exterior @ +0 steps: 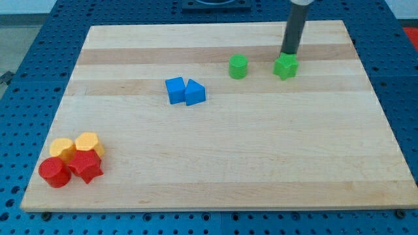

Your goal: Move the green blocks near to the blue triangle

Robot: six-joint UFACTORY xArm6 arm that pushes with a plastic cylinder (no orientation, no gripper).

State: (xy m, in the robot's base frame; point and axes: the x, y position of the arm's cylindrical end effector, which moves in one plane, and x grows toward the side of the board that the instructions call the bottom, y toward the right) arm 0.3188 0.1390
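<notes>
A pale wooden desk fills most of the view, lying on a blue perforated surface. The dark rod comes down from the view's top, and my tip sits at the upper edge of the green star-shaped block, touching or all but touching it (the contact itself is too small to judge). The arm carries no claw, only this rod, so there is nothing to tell of an opening or a hold. The green cylinder stands to the view's left of the star-shaped one, apart from it, at about the same height in the view. Further to the view's left and slightly lower, the blue triangle rests against the blue cube, the two touching side by side, the cube on the left. Both green blocks lie well apart from the blue pair, the cylinder being the nearer. In the view's bottom left corner four blocks cluster together: two yellow blocks behind, a red cylinder and a red star-shaped block in front.
</notes>
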